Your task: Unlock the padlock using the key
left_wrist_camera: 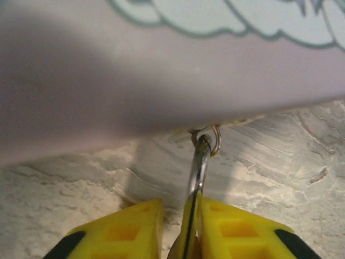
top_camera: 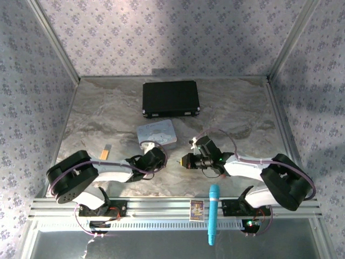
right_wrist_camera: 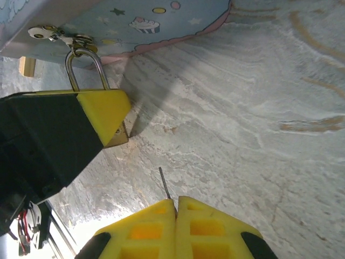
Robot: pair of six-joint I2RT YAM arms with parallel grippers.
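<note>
Your left gripper (left_wrist_camera: 180,210) is closed narrow on the padlock (left_wrist_camera: 197,167). Its yellow fingers (left_wrist_camera: 126,232) pinch the body from both sides, and the shackle rises edge-on out of the gap to a small ring under the tin (left_wrist_camera: 161,70). The right wrist view gives you the same grip side-on: the shackle loops through the tin's hasp (right_wrist_camera: 54,35), and a brass corner of the body shows below the left finger. You cannot tell whether that corner touches the table (top_camera: 242,118).

Your right gripper (right_wrist_camera: 176,200) has its fingers pressed together on the key (right_wrist_camera: 164,183) — a thin silvery tip sticks out past the fingertips, leaning a little left. The tip points toward the padlock but is apart from it, with bare marble between.

From above, the two grippers face each other near the table's middle, just in front of the tin. The left one sits at the tin's near edge and the right one just beside it.

Other items:
- A black case (top_camera: 171,99) lies behind the tin, toward the back wall.
- An orange stick (top_camera: 105,152) lies at the left, beside the left arm.
- A blue tube (top_camera: 213,213) crosses the front rail near the right base, with a small card (top_camera: 197,209) just beside it.
</note>
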